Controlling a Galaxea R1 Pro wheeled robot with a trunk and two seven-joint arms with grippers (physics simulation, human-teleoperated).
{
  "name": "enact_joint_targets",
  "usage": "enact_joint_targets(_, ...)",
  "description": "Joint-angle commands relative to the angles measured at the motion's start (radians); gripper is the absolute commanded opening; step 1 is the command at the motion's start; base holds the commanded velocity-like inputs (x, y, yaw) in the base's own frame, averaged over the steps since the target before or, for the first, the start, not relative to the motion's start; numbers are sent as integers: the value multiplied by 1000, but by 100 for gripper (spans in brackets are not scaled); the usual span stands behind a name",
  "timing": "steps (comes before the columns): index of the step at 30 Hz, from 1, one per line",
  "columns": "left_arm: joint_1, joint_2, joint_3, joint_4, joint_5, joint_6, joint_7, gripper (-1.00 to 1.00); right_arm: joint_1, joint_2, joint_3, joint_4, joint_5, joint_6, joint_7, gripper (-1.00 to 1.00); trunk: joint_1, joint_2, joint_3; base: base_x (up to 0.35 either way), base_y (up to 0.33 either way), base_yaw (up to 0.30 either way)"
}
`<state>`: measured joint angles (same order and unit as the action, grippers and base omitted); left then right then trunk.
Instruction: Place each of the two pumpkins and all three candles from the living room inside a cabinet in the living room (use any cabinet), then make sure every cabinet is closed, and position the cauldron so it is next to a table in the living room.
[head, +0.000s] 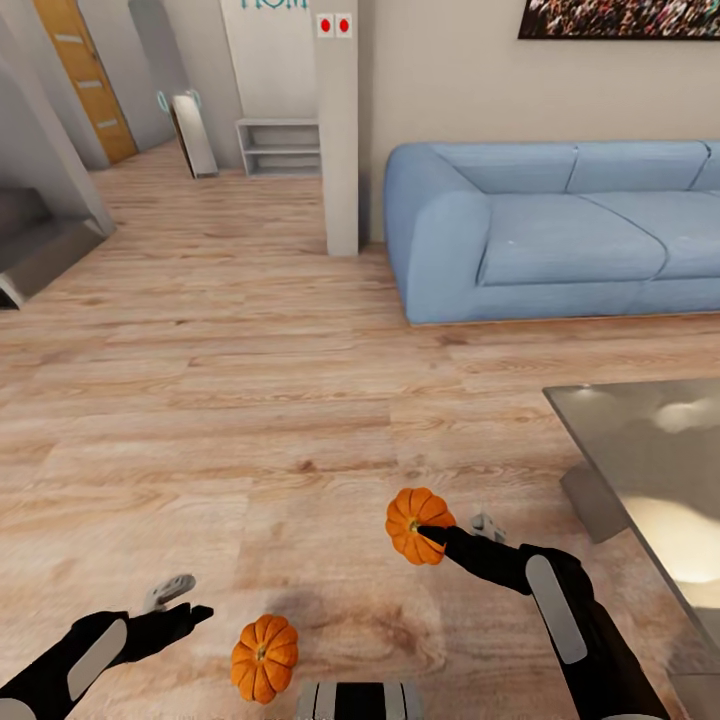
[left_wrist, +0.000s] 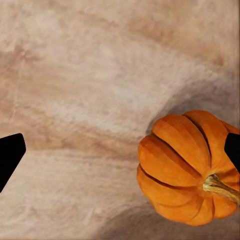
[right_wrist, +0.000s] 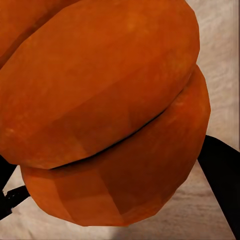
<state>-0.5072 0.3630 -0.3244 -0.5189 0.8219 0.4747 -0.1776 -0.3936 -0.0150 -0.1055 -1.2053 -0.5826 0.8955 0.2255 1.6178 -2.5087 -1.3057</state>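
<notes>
Two orange pumpkins are in the head view. My right gripper (head: 427, 534) is shut on one pumpkin (head: 412, 520), held above the wooden floor; up close this pumpkin (right_wrist: 110, 115) sits between the black fingers (right_wrist: 220, 165). The other pumpkin (head: 264, 657) sits upright on the floor just right of my left gripper (head: 193, 600), which is open. In the left wrist view that pumpkin (left_wrist: 185, 167) lies against one of the fingertips (left_wrist: 10, 155), which are spread wide. The glass-topped table (head: 640, 440) stands at the right. Candles, cabinet and cauldron are out of view.
A blue sofa (head: 560, 230) stands against the far wall on the right, and a white pillar (head: 340, 130) rises to its left. A low grey shelf (head: 280, 148) and a hallway lie at the back left. Open wooden floor (head: 200, 380) spreads ahead.
</notes>
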Motion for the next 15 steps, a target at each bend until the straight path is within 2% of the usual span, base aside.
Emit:
enact_joint_targets(1,-1,4,-4,1,3,1,-15,100,-1,0,-2,0,4,5,9,-100,0,-1,-5,0,0,0)
enact_joint_targets(5,-1,10,-5,3,5,1,-44,100,-1,0,-2,0,4,5,9,-100,2,-2,-20,0,0,0)
enact_joint_targets(7,-1,16,-5,3,5,1,-87,100,-1,-1,-2,0,4,5,9,-100,3,-2,-28,0,0,0)
enact_joint_targets(11,-1,48,-5,4,6,1,-217,100,-1,0,-2,0,4,5,10,-100,5,-3,-43,0,0,0)
enact_joint_targets(15,-1,61,-5,4,6,1,-277,100,-1,-1,-2,0,4,5,10,-100,6,-4,-59,0,0,0)
